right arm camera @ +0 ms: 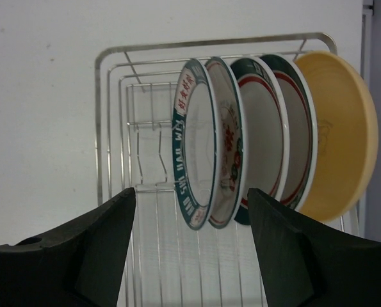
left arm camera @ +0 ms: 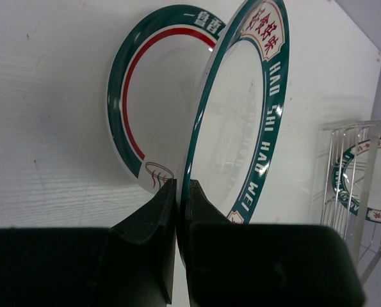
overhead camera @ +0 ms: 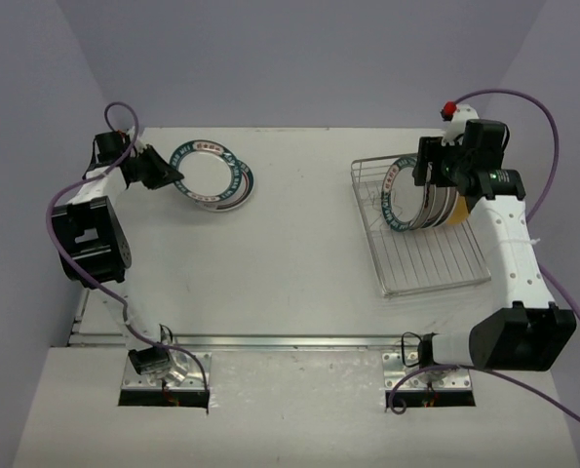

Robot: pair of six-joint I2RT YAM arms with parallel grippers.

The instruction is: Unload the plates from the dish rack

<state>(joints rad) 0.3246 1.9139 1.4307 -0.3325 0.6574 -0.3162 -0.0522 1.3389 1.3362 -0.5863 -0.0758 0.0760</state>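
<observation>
Left wrist view is showing the left hand [left arm camera: 178,192] pinching a tilted plate [left arm camera: 241,109] over another plate [left arm camera: 148,96] on the desk [left arm camera: 49,128]; it should be settling flat before release. Right hand [right arm camera: 190,192] is hovering spread before plates [right arm camera: 196,147] in the dish rack [overhead camera: 436,263].

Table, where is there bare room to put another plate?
The wide bare middle of the table, between the two left-side plates and the dish rack. The rack's far end is crowded with standing plates; its near half is bare.
</observation>
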